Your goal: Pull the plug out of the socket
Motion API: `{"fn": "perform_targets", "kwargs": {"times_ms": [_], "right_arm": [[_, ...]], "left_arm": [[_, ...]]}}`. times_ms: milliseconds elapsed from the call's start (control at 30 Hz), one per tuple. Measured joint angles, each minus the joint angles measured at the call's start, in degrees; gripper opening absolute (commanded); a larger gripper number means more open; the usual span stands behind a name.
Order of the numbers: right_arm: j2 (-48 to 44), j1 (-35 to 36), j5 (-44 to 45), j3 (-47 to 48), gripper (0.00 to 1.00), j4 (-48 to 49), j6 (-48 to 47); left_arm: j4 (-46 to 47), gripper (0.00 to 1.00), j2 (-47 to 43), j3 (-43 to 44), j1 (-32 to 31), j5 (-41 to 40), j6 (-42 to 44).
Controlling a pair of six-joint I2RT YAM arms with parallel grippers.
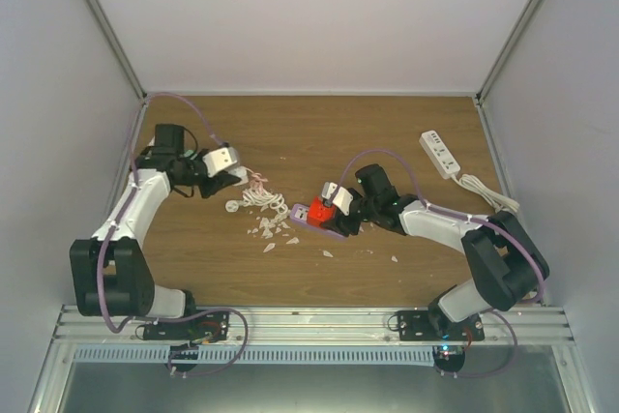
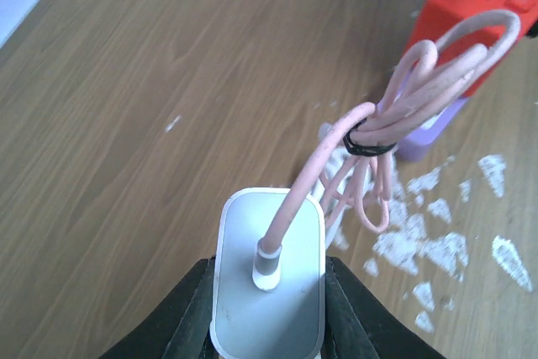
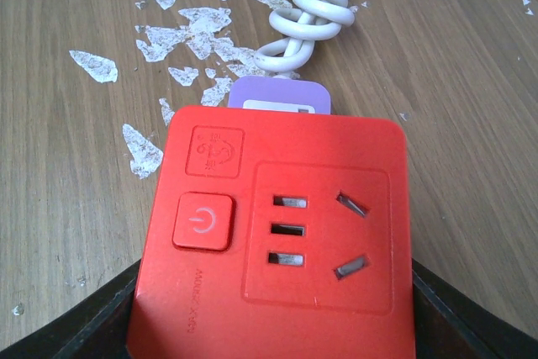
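**PLUG'S OFF, SOCKET FACE BARE**

L end effector [image 2: 269, 313] is pinched in narrow on the plug [image 2: 269, 266]. That's a white block w/ a pink cable [image 2: 395, 107] coming out of its top, looped & tied w/ a black band. R end effector [image 3: 277, 329] stands wide, fingers pressed vs. both sides of the red socket [image 3: 277, 233], so it's got that one gripped.

Where's the plug? Top view puts it over on the left of the surface [image 1: 319, 132], well apart from the socket near centre, w/ a coil of white cord [image 1: 261, 198] lying between them. R wrist view shows every hole in the socket face empty, nothing in them.

So the pull itself looks done, I'd say. What's left, prob.: let go of both pieces, maybe set the plug down first. It's not resting on the wood but held clear of it.

Quick count:
- 1 plug
- 1 pink cable bundle
- 1 red socket
- 1 purple block [image 3: 277, 94] touching the socket at its far edge
- 1 white cord coil
- 1 white power strip [image 1: 440, 154] far right w/ its own cord, no arm near it
- 2 arms
- white flakes [image 3: 202, 39] scattered around the middle, too many to count
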Motion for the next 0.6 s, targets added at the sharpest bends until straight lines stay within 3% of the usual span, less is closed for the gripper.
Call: {"fn": "perform_targets", "kwargs": {"times_ms": [600], "right_arm": [[0.0,-0.1,-0.1,-0.3,0.32,0.5,0.4]], "left_arm": [[-12.4,0.10,3.6,2.2,22.1,-14.5,-3.1]]}}
